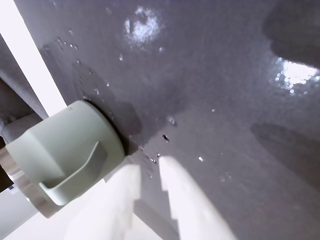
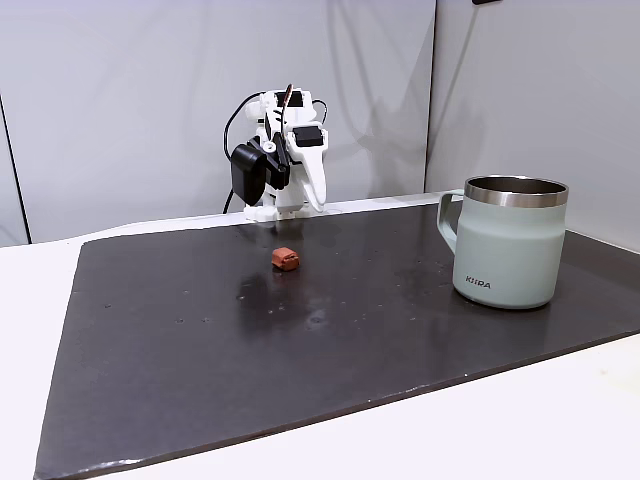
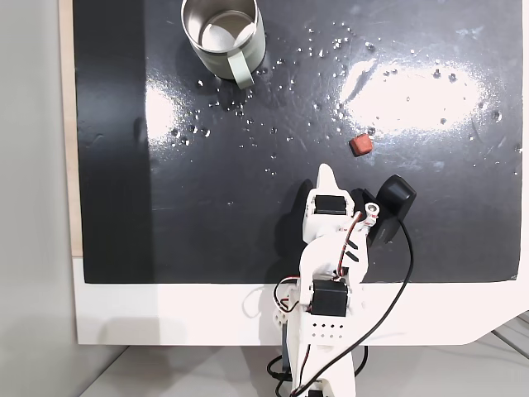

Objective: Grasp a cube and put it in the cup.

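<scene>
The arm sits folded at the back of the dark mat in a fixed view, its jaws showing in the wrist view as two white fingers, narrowly parted and holding nothing. The cube, small and reddish-brown, lies alone on the mat, left of centre in that frame and just in front of the arm. The sage-green mug stands upright at the right, well apart from the cube, handle toward it. From above, the mug sits upper left, steel interior showing, on the dark mat.
</scene>
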Motion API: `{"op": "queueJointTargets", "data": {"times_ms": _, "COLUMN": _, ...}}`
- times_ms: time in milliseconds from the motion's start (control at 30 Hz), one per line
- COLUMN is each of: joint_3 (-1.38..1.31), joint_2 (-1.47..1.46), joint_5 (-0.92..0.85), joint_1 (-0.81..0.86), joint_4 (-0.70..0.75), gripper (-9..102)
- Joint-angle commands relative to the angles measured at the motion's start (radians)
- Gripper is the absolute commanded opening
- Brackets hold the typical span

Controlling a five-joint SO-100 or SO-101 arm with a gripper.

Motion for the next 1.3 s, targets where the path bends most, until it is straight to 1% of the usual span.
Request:
{"op": "queueJointTargets", "data": {"times_ms": 0, "joint_3": -0.011, "joint_2": 0.011, "joint_5": -0.012, "joint_1": -0.011, "joint_4": -0.015, "gripper": 0}}
{"op": "queueJointTargets", "data": {"times_ms": 667, "joint_3": -0.035, "joint_2": 0.012, "joint_5": -0.017, "joint_1": 0.000, "joint_4": -0.023, "gripper": 0}}
{"op": "queueJointTargets", "data": {"times_ms": 767, "joint_3": -0.118, "joint_2": 0.006, "joint_5": -0.028, "joint_1": -0.005, "joint_4": 0.026, "gripper": 0}}
{"op": "queueJointTargets", "data": {"times_ms": 833, "joint_3": -0.179, "joint_2": -0.051, "joint_5": -0.040, "joint_1": -0.009, "joint_4": 0.035, "gripper": 0}}
{"op": "queueJointTargets", "data": {"times_ms": 1033, "joint_3": -0.445, "joint_2": -0.342, "joint_5": -0.034, "joint_1": 0.038, "joint_4": 0.031, "gripper": 0}}
{"op": "queueJointTargets", "data": {"times_ms": 1267, "joint_3": -0.815, "joint_2": -0.704, "joint_5": -0.029, "joint_1": 0.106, "joint_4": 0.138, "gripper": 0}}
